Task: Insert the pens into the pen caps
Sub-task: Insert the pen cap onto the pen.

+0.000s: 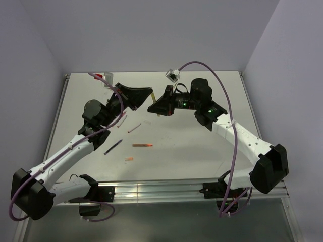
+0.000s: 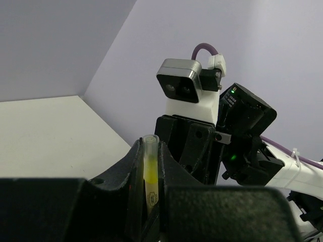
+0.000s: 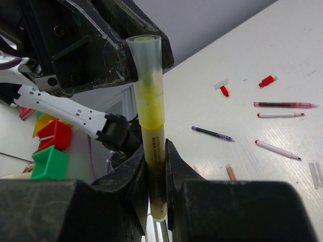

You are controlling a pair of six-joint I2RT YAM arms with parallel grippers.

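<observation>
Here, both arms are seen raised over the table [image 1: 202,146], elbows bent and wrists turned inward so that the two grippers meet tip to tip near the far middle. The left gripper [image 1: 145,95] is reached in from the left and the right gripper [image 1: 154,107] from the right, each wrist camera pointed at the other. A yellow pen [image 3: 153,146] is clamped by its lower barrel between the nearly closed right fingers [image 3: 176,166] and is held upright in that wrist's view. A clear cap [image 3: 145,60] is set over the pen's upper end and is pinched between the left fingers [image 2: 132,166], which are parted only narrowly around it. Pen and cap are thus held off the table, between the two grippers. Other pens are scattered on the table below the arms: an orange pen [image 1: 143,145], a dark pen [image 1: 113,146] and a pink pen [image 1: 133,127], with an orange cap [image 1: 129,159] lying nearer the bases.
</observation>
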